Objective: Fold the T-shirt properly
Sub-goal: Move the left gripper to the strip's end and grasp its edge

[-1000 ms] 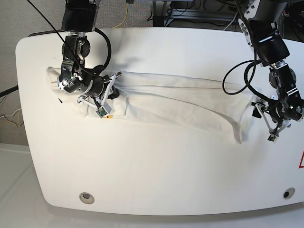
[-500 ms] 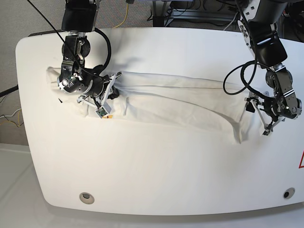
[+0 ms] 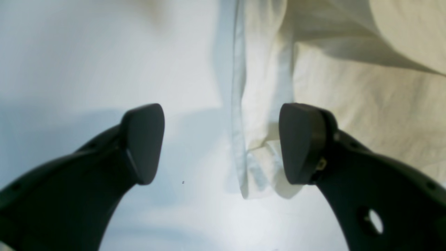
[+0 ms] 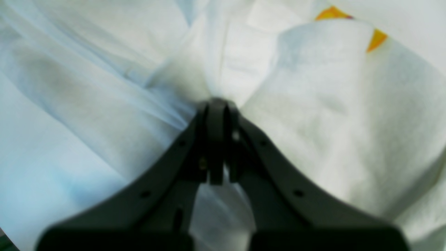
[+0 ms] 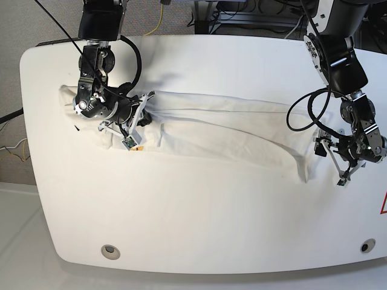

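Observation:
The white T-shirt (image 5: 224, 130) lies stretched in a long, creased band across the table. At its left end my right gripper (image 5: 130, 124) is shut on a bunched fold, seen up close in the right wrist view as shut jaws (image 4: 217, 115) pinching cloth, with an orange print patch (image 4: 376, 38) nearby. My left gripper (image 5: 331, 162) stands open at the shirt's right end. In the left wrist view its jaws (image 3: 221, 143) are wide apart, and the shirt's hemmed corner (image 3: 251, 167) lies between them, close to the right fingertip (image 3: 299, 143).
The white table (image 5: 193, 223) has rounded corners, two round holes near its front edge (image 5: 110, 251) (image 5: 364, 246) and a red mark at its right edge (image 5: 383, 205). Cables and equipment sit behind the far edge.
My left gripper has shifted a little beside the shirt's right end and its jaws have spread slightly wider. The right gripper and the shirt's left end have stayed put.

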